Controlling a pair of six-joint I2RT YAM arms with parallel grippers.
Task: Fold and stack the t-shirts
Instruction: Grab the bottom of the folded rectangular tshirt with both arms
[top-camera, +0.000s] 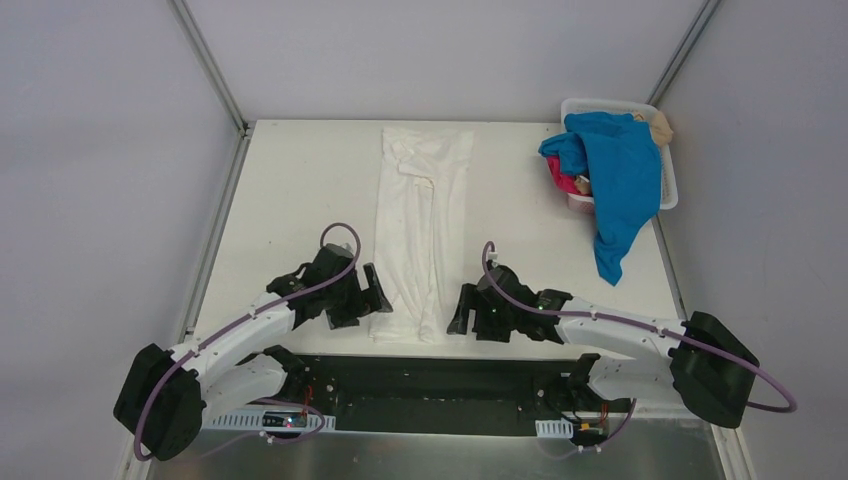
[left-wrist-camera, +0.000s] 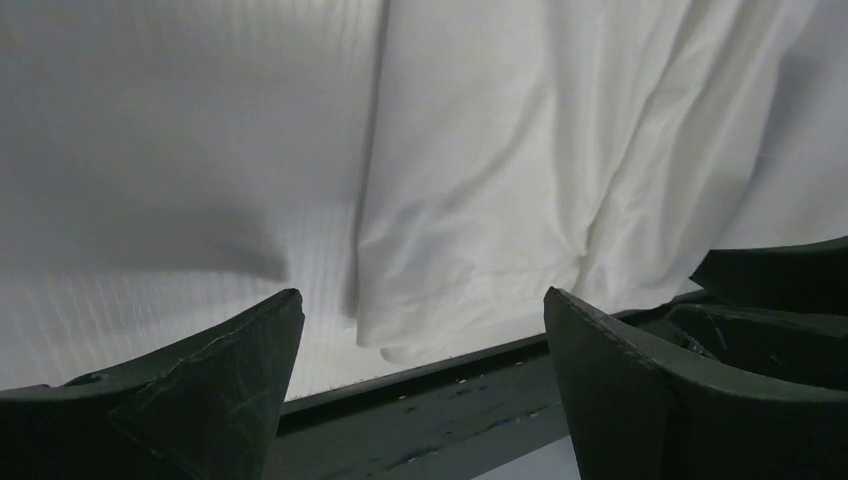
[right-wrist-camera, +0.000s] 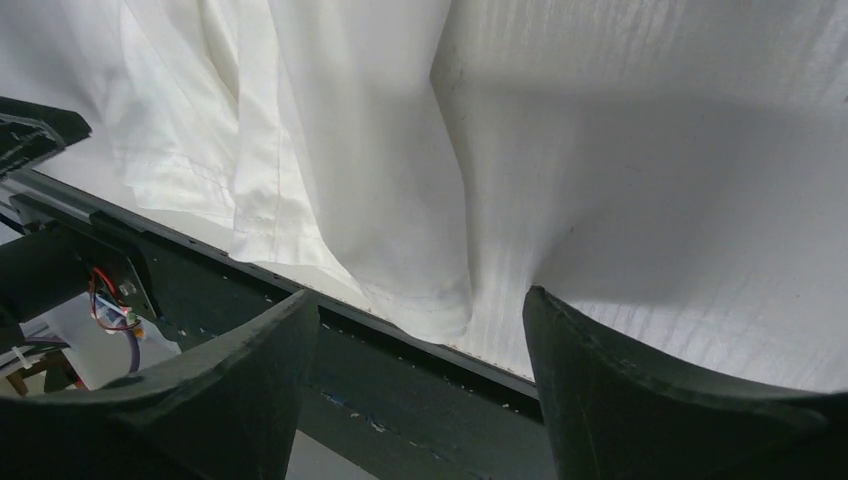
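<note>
A white t-shirt (top-camera: 420, 225) lies folded into a long narrow strip down the middle of the table, its hem at the near edge. My left gripper (top-camera: 378, 292) is open just left of the hem's near left corner (left-wrist-camera: 400, 330). My right gripper (top-camera: 462, 308) is open just right of the near right corner (right-wrist-camera: 430, 310). Neither holds cloth. A bright blue t-shirt (top-camera: 620, 180) hangs out of the basket at the back right, with magenta-pink cloth (top-camera: 562, 180) and tan cloth (top-camera: 660, 125) under it.
The white slotted basket (top-camera: 668, 190) stands at the table's back right corner. The dark front rail (left-wrist-camera: 470, 400) runs along the near table edge under both grippers, and shows in the right wrist view (right-wrist-camera: 400, 380). Grey walls enclose the table.
</note>
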